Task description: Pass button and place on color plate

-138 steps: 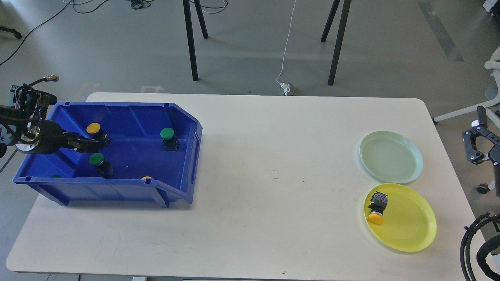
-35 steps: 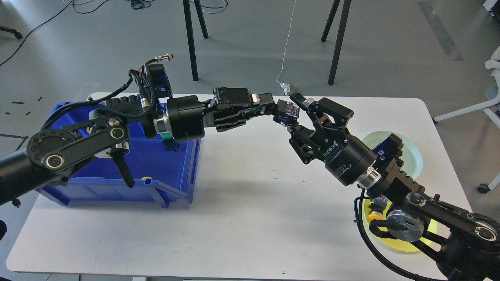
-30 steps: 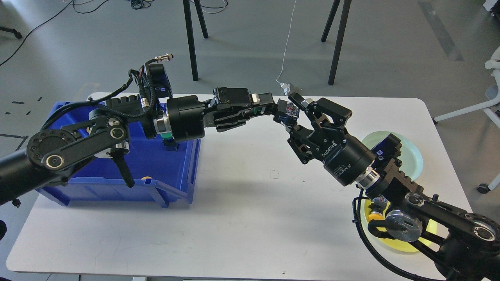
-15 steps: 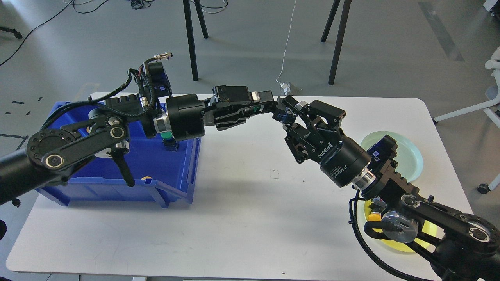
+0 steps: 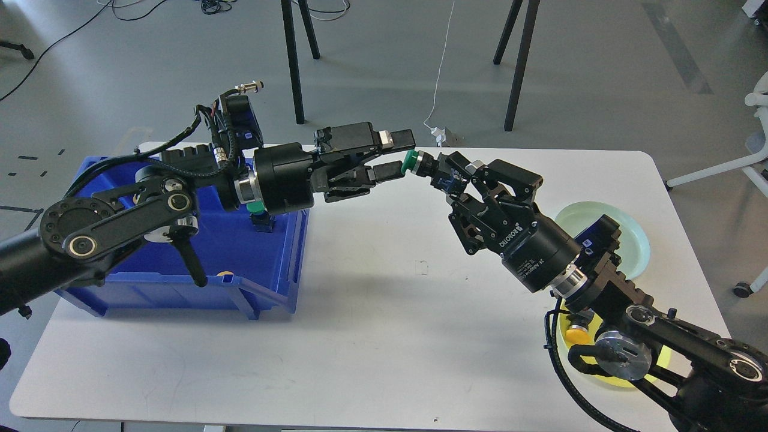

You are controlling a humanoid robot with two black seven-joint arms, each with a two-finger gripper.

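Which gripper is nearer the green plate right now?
Right. The right gripper, shut on the green button, is mid-table just left of the green plate; the open left gripper is farther left.

Grey floor (image 5: pixel 600 72) with black metal legs (image 5: pixel 292 60) at 12 o'clock, white cable (image 5: pixel 443 60) trailing down, white table (image 5: pixel 372 324) filling the centre.

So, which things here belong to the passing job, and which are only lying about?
Job: round green-capped push button, now in the shut right hand; open left hand; pale green round plate; yellow round plate; blue plastic bin.

Lying about: white cable; black stand legs.
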